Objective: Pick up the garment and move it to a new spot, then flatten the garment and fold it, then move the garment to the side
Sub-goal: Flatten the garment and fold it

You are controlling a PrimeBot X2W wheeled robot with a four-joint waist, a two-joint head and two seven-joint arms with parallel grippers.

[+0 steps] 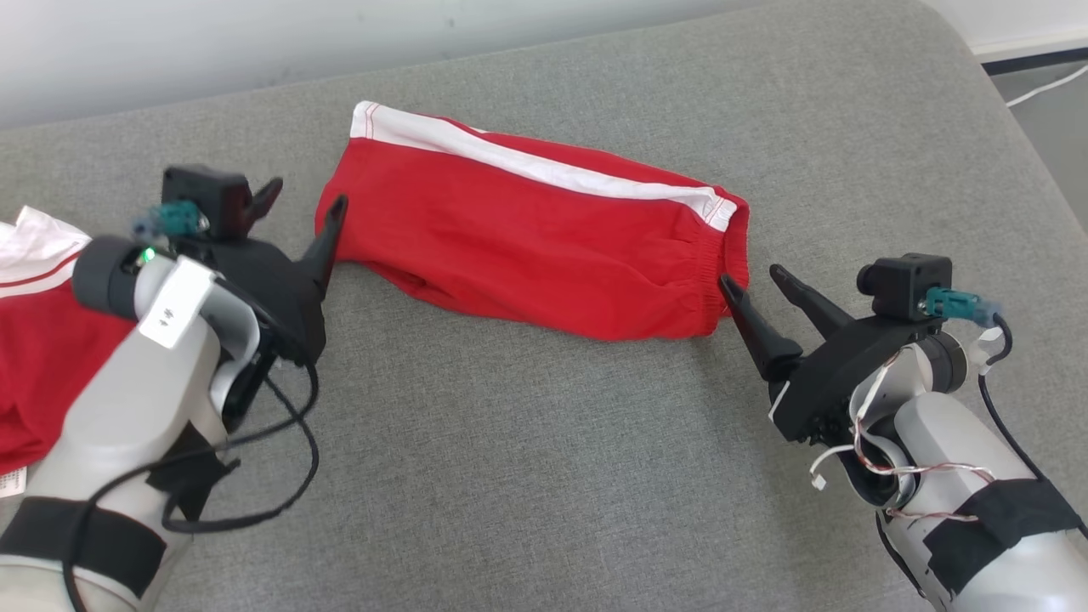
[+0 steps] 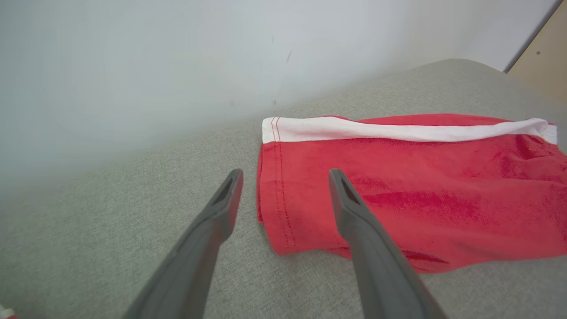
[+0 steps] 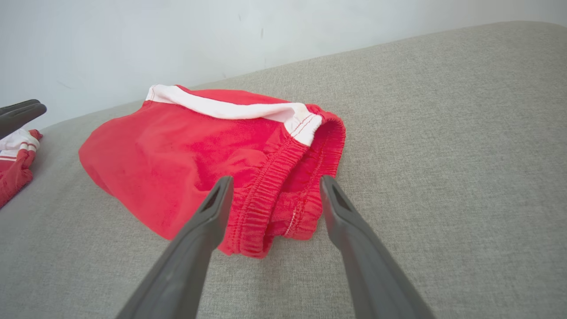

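Forearms fill the near corners, and each end effector stands open, holding nothing: the left end effector at the left end of the shorts, the right end effector at their right end. Those shorts lie mid-cushion, fairly flat and, it seems, already doubled leg over leg.

Their long axis runs left to right, with the left end a little farther off than the right. The elastic waistband points right and the leg hem points left. A white stripe runs along the far edge. In each wrist view the fingers straddle that end's edge; whether they touch the cloth I cannot tell.

I judge the folding step to be in hand. The next move calls for both to close on their near corners and carry one end over the other, before the bundle goes aside. A second red-and-white garment lies at the left edge.
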